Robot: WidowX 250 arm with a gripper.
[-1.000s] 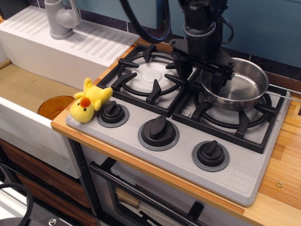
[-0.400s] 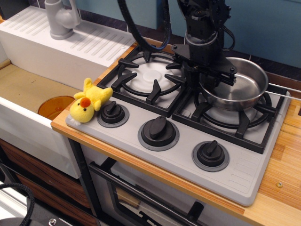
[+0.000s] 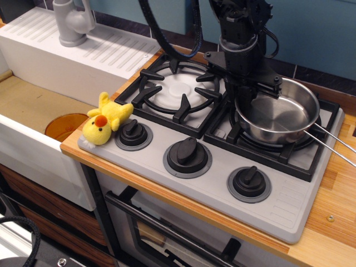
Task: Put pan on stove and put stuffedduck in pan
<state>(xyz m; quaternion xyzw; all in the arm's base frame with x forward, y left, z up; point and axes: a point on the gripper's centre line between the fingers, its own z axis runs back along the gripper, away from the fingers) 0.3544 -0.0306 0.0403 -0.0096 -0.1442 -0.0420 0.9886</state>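
The shiny steel pan is over the right burner of the grey stove, its wire handle pointing to the front right. My gripper comes down from above, shut on the pan's left rim. I cannot tell whether the pan rests on the grate or hangs just above it. The yellow stuffedduck lies on the stove's front left corner, beside the left knob, far left of my gripper.
The left burner is bare. A sink with an orange dish lies left of the stove, with a grey faucet and white drainboard behind it. Wooden counter runs along the right.
The pan has swung round in my grip, so its handle points front right instead of straight right. It also sits slightly lower and nearer the front. The duck has not moved.
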